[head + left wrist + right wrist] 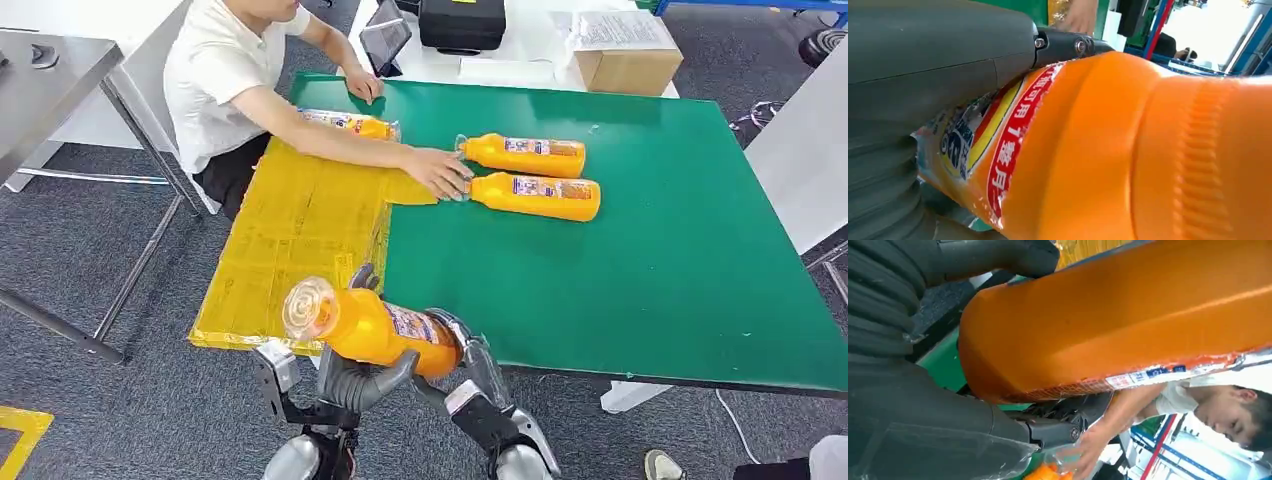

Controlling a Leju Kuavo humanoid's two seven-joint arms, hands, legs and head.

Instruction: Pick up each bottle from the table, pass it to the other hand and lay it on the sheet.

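Fingers (pixel 385 375) round bottle (pixel 370 325) — green table (pixel 650 270)

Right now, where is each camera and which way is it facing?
Head: high on the body, looking down at the table; both hands hold the bottle.
Left wrist: behind the left hand, against the bottle's label.
Right wrist: behind the right hand, at the bottle's base.
All three share the bottle and the person.

lab/workshop | green table (pixel 650 290) | grey carpet (pixel 120 260) | cardboard box (pixel 628 68)
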